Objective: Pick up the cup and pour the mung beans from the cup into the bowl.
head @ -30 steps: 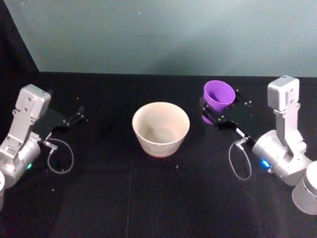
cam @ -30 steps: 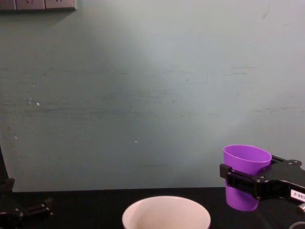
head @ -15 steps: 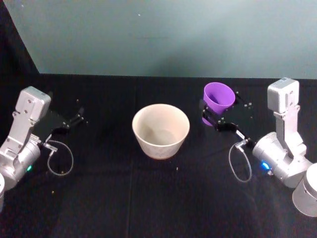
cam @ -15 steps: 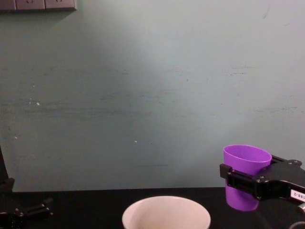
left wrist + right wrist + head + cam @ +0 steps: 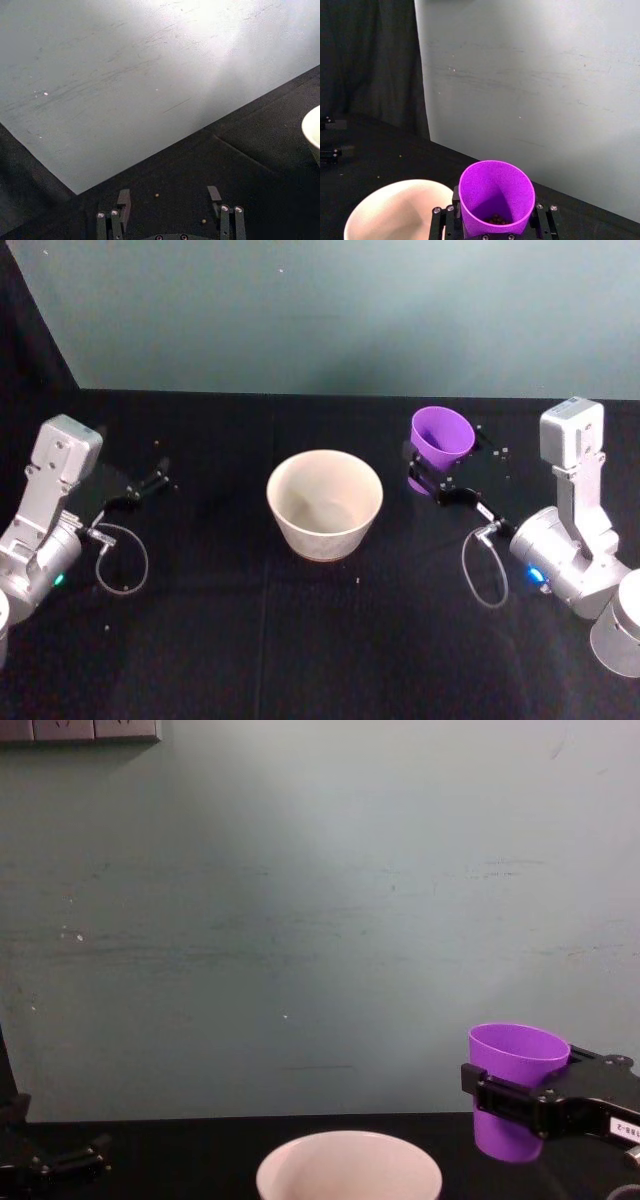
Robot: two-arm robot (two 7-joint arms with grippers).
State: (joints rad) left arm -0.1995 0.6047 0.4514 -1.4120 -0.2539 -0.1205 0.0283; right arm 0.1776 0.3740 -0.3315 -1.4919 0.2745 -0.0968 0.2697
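Observation:
The purple cup (image 5: 441, 442) is held upright above the table, right of the cream bowl (image 5: 324, 501), with my right gripper (image 5: 432, 472) shut on it. In the chest view the cup (image 5: 514, 1090) sits clamped in the black fingers (image 5: 500, 1100), higher than the bowl's rim (image 5: 348, 1167). The right wrist view looks into the cup (image 5: 495, 197), where dark mung beans (image 5: 496, 219) lie at the bottom, and the bowl (image 5: 395, 212) stands just beyond. My left gripper (image 5: 152, 480) rests open at the table's left, with its fingers (image 5: 122, 200) empty.
A black cloth covers the table (image 5: 300, 640). A grey-green wall (image 5: 330, 310) stands close behind it. A few stray beans (image 5: 157, 195) lie on the cloth near the left gripper. Cable loops (image 5: 485, 570) hang from both wrists.
The left arm has not moved. The cup has barely moved in the right gripper.

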